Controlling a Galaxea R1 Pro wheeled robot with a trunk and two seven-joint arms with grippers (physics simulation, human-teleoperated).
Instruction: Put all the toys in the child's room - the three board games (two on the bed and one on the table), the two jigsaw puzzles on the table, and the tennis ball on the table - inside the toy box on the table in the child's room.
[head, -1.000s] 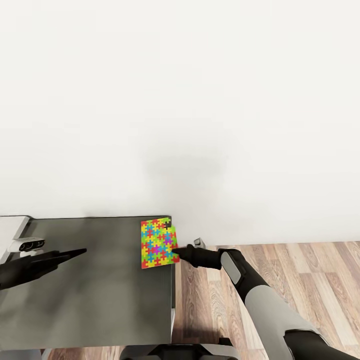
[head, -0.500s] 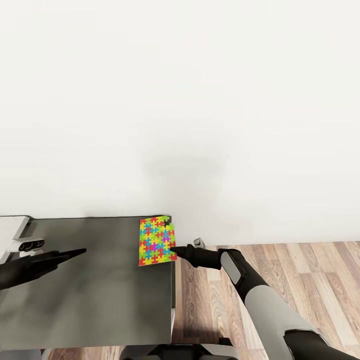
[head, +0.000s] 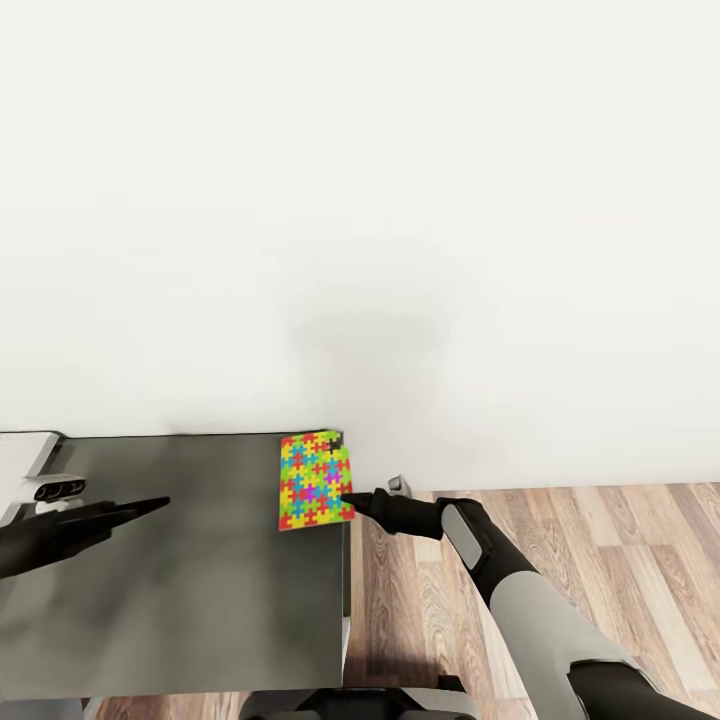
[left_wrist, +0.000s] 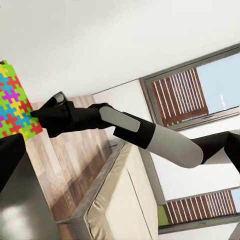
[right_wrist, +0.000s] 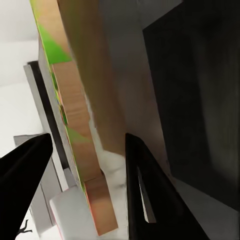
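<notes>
Puzzle (head: 316, 480) at counter (head: 180, 590) 2 o'clock corner, overhanging the edge so my right hand (head: 350, 499) can straddle it from 3 o'clock; fingers spread either side, not pinching yet. Left hand (head: 150, 505) idle at 9 o'clock, can't tell its state

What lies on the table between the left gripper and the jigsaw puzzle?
In the head view, bare dark grey table lies between the left gripper and the jigsaw puzzle.

multicoloured jigsaw puzzle (head: 316, 481), dark grey table (head: 180, 590)
</notes>
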